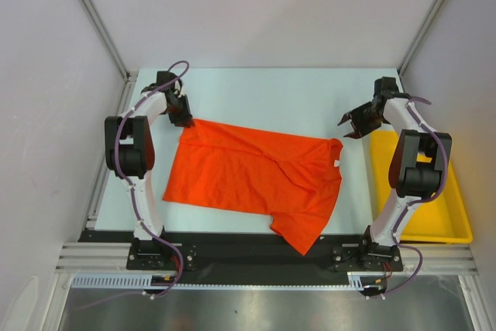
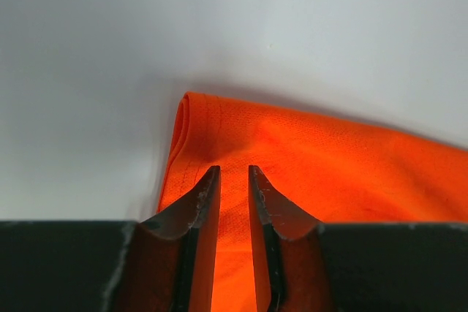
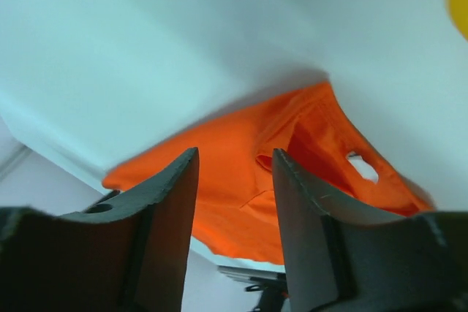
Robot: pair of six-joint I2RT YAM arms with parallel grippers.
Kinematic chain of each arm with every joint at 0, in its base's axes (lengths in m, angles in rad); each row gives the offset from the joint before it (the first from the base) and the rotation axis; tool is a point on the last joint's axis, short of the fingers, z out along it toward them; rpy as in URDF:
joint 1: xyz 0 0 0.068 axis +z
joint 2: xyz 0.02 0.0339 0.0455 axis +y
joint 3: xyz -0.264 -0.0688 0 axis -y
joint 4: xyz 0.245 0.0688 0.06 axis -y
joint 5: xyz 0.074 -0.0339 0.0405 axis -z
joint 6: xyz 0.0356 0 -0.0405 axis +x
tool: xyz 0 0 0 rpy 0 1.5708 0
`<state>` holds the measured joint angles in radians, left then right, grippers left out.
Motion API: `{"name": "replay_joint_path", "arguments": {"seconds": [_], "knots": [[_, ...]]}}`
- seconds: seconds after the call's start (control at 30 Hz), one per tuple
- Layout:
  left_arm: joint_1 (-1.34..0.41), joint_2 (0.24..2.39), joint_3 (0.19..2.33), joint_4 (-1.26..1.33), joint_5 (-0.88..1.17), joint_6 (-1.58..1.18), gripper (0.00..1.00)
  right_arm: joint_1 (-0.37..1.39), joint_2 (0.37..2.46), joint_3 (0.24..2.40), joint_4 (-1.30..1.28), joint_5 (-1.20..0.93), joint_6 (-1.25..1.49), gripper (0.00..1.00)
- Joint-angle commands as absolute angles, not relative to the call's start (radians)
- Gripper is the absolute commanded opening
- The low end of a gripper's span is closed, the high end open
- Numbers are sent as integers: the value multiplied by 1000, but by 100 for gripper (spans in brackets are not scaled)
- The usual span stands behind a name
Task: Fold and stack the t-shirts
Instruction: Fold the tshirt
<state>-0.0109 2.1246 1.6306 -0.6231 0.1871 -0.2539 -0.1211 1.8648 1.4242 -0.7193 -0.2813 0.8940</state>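
From my station I see the plain orange-red cloth t-shirt [image 1: 248, 176] lying mostly flat in the middle of the pale, smooth table [image 1: 263, 94]. Its long side runs from 10 o'clock to 4 o'clock. One sleeve points off toward 5 o'clock, close to the black strip at the near edge.

The black two-finger left gripper [image 1: 184, 119] sits at the shirt's 10 o'clock corner. In my left wrist view that gripper [image 2: 232, 169] has its fingers drawn close together. Orange fabric [image 2: 314, 151] fills the narrow slot between them, but they are slightly apart over the cloth, not clamped on it. The hemmed corner is rolled over just past the fingertips.

The black two-finger right gripper [image 1: 346, 128] hangs off the shirt's 2 o'clock corner, near it but not touching. Through the right wrist camera its fingers [image 3: 234, 155] stand spread with nothing between them. The shirt [image 3: 219, 158] lies beyond and below them on the table. A small white label [image 1: 338, 163] shows at the shirt's right edge.

A shallow yellow plastic tray [image 1: 442, 222] lies along the table's 3 o'clock side, behind the right arm and apart from the shirt. Plain white walls [image 1: 256, 13] with grey metal posts close in the table on three sides.
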Motion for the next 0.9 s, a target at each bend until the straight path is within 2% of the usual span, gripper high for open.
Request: {"name": "replay_joint_path", "arguments": {"seconds": [0.0,0.23,0.73,0.77,0.87], "knots": [[-18,2095,1658,-612,195,-250,27,-129,1838,1419,-788,-216,1040,49],[-18,2105,1666,-617,196,-250,27,-123,1879,1376,-785,-255,1103,40],[-18,2111,1667,-618,192,-249,27,-100,1957,1373,-726,-322,1118,38],[-17,2111,1667,-620,192,-247,27,-100,1962,1371,-715,-327,1118,35],[-17,2115,1663,-620,190,-247,27,-103,1974,1382,-703,-331,1109,18]]}}
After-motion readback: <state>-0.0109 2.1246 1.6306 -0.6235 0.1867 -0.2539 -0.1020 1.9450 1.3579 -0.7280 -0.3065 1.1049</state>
